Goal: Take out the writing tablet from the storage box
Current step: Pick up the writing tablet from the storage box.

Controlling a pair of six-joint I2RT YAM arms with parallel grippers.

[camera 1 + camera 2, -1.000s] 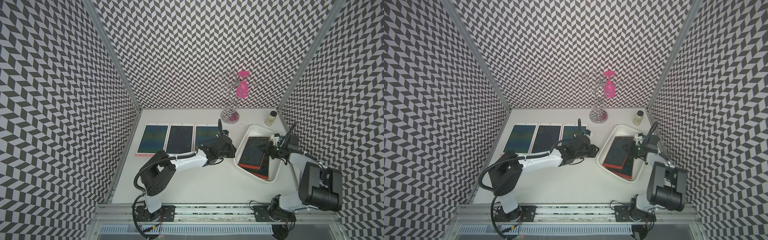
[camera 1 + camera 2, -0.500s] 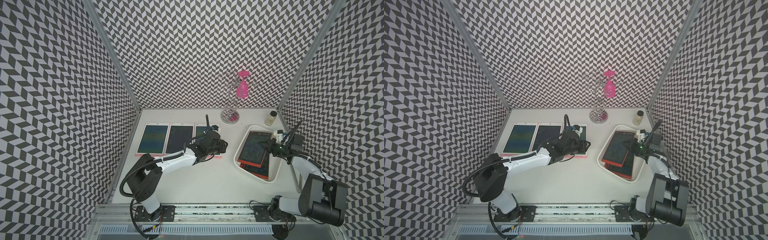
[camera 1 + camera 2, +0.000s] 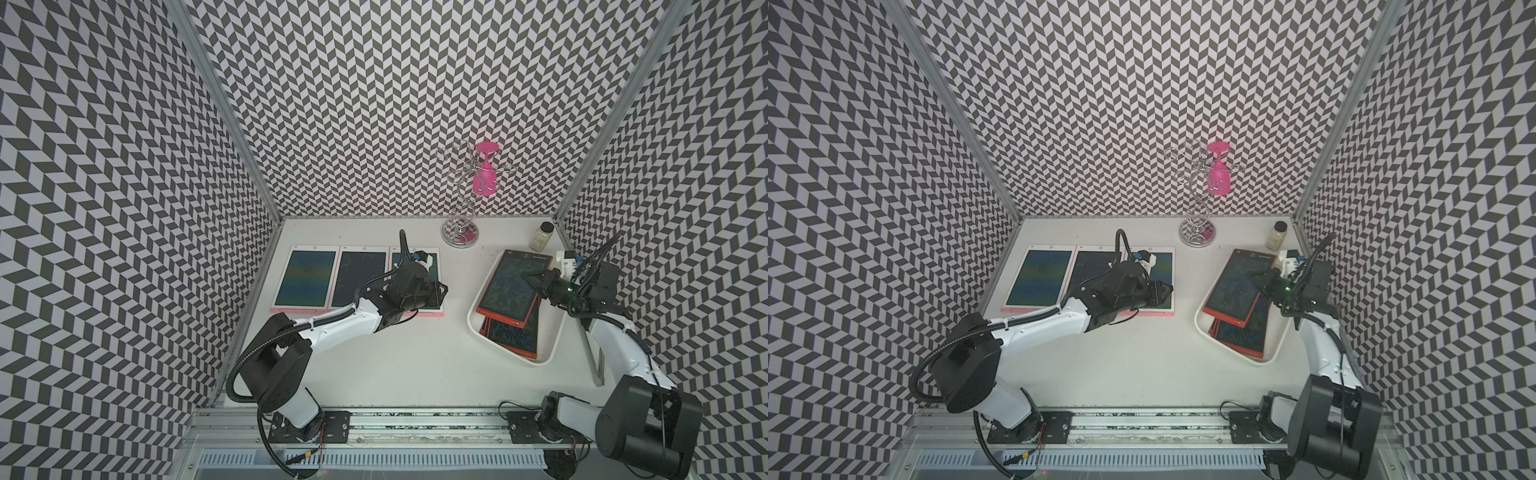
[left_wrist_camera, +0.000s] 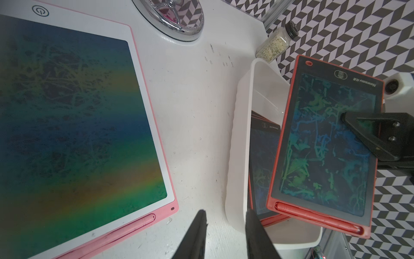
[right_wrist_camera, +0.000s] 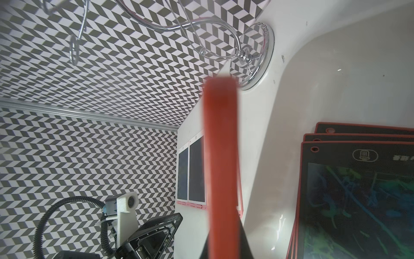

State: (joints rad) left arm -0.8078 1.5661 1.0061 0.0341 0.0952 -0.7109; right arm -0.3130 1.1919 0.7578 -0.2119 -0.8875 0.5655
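Since a second before, the left gripper (image 3: 439,291) had pulled back from beside the storage box (image 3: 471,322) to the end of the row of pink tablets (image 3: 357,276) nearest the box. Its fingers (image 4: 197,233) were spread a little with nothing between them. The right gripper (image 3: 536,279) had raised the writing tablet (image 3: 513,286), which had lain lower in the box. Its fingers (image 4: 376,136) pinched one long edge, and the tablet hung tilted over the box, its far end past the far rim. Whether its near end touched the stack below could not be told.

The white box sat by the bench's right edge and held a stack of red tablets (image 3: 509,336), three by the right wrist view.

Black-and-white zigzag walls (image 3: 374,104) closed in the white bench (image 3: 415,357) on three sides. The three pink tablets lay side by side from the left edge. A wire stand (image 3: 459,239) at the far edge carried a pink glass (image 3: 484,180) upside down. A small jar (image 3: 541,237) stood in the far right corner.
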